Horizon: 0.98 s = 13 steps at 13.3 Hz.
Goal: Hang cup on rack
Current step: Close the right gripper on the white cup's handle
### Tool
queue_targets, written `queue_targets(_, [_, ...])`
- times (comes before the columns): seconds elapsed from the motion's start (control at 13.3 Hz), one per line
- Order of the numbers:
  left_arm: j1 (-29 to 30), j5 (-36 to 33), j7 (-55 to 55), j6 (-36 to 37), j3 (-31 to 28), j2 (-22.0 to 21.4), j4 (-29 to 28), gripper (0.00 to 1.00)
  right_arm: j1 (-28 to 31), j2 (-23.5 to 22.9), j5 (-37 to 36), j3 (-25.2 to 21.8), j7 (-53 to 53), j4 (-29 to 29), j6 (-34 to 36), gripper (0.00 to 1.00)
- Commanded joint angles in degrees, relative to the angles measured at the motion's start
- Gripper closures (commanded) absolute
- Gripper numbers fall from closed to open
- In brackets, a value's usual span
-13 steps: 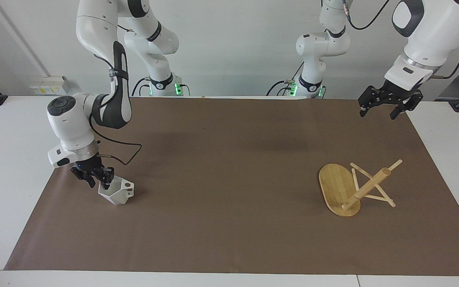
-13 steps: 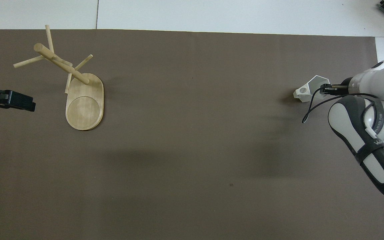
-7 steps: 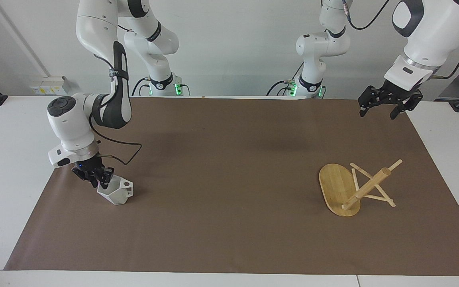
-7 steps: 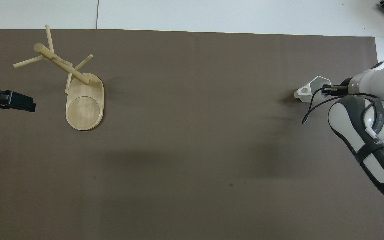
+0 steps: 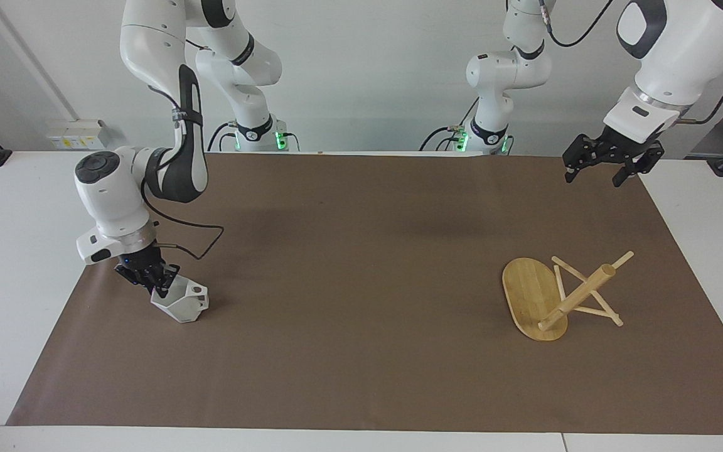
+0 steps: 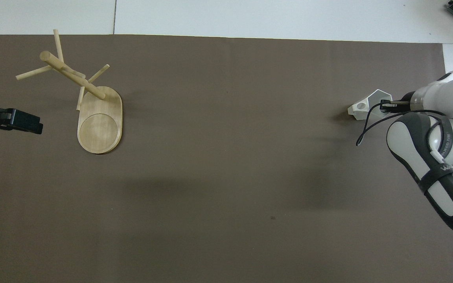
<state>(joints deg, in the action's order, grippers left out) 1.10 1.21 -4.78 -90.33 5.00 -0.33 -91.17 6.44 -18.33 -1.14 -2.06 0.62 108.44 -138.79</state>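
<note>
Step in hand: grasp of the cup (image 5: 181,302), by the look of it. Right gripper (image 5: 151,279) down at the cup, fingers at the rim on the side toward the right arm's end of the table; jaws drawn close together, apparently pinching the cup wall, though contact not fully certain. Cup tilted, base low over or touching the brown mat (image 5: 361,376), near the mat's edge at the right arm's end, nearer the edge away from the robots. Handle with round hole pointing toward the table's middle.

Rack (image 5: 556,295) at the left arm's end of the table, well apart from the cup; oval base on the mat, post rising, thin pegs spread around it.

Left gripper (image 5: 606,164) waiting in the air by the mat's side edge at the left arm's end, jaws apart.

Next move calls for: firm hold, clean lift, carry along the table toward the rack, handle hole lined up with a peg. Risk: slip from a thin rim pinch.
</note>
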Motion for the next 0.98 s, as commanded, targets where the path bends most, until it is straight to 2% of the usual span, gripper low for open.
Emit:
queue_targets(0.0, [-0.04,-0.25,1.61,0.34,0.36,-1.51,-1.73,0.0,0.15,0.4,0.09,0.39,-0.71,-0.25,1.24,0.87])
queue_targets(0.15, [-0.49,-0.25,1.52,0.25,0.28,-2.39,-3.05,0.0,0.06,0.4,0.09,0.39,-0.71,-0.25,1.15,0.93])
queue_targets(0.53, [-0.4,-0.25,1.79,0.25,0.28,-2.57,-2.97,0.0,0.06,0.4,0.09,0.39,-0.71,-0.25,1.24,0.98])
queue_targets(0.75, [0.04,-0.25,1.97,0.51,0.28,-3.01,-3.58,0.0,-0.03,0.49,0.09,0.66,-0.71,-0.68,1.93,1.0])
queue_targets(0.9, [0.04,-0.33,2.31,1.03,0.19,-3.1,-3.58,0.0,-0.03,0.49,0.17,0.92,-0.79,-2.61,4.73,1.0])
